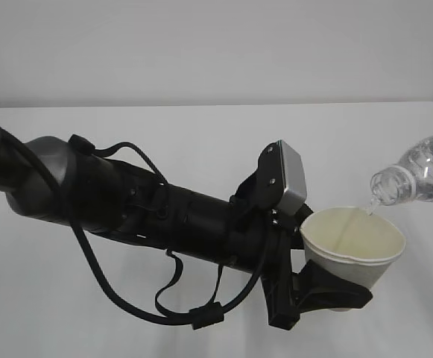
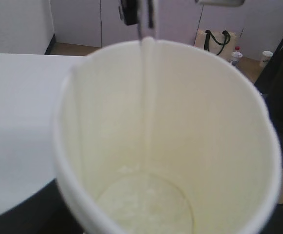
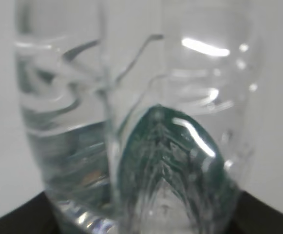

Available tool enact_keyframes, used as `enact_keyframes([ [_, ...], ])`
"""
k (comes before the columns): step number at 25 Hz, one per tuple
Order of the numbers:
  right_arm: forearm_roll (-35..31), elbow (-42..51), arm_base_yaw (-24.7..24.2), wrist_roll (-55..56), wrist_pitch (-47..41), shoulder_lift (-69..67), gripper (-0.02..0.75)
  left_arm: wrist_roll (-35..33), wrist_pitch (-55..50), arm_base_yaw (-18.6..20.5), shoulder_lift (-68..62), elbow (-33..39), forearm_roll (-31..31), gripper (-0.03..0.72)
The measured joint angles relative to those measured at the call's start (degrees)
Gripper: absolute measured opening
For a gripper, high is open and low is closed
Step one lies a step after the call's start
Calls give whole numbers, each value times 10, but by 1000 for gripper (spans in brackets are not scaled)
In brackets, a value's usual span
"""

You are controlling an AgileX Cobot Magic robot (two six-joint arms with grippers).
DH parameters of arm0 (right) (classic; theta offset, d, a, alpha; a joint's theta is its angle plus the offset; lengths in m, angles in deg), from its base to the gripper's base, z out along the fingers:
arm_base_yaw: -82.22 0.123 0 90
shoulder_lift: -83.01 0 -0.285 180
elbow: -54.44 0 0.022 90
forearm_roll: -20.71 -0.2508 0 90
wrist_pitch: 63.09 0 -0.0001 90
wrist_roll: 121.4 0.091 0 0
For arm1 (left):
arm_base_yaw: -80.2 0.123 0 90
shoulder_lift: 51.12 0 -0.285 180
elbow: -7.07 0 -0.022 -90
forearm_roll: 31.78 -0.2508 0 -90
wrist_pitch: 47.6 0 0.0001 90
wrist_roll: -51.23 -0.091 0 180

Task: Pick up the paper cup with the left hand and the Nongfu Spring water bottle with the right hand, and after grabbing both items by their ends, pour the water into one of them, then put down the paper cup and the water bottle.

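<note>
Now mid-pour: left hand (image 1: pixel 328 287) clamps paper cup (image 1: pixel 352 242) base above table's (image 1: pixel 395 142) right edge; right hand grips Nongfu Spring water bottle (image 1: pixel 419 177), tilted, water (image 2: pixel 147 105) streaming in. Set-down remains.

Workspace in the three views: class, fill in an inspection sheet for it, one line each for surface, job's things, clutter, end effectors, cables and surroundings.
Surface: white table, bare where visible.
Job's things: white tapered paper cup held off the table; clear ribbed plastic bottle tilted, mouth above the cup rim; thin water stream falling to a pale pool at the cup bottom.
Clutter: nothing seen.
End effectors: black left end effector clamped on the cup's lower part; right end effector out of the exterior view, bottle fills its wrist view.
Cables: black cables loop under the left arm.
Surroundings: plain pale wall; bag on floor behind.
</note>
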Motion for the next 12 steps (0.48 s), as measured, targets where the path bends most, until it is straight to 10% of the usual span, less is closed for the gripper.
enact_keyframes([
  [12,0,0,0,-1,1,0,419,0,0,0,0,0,0,473],
])
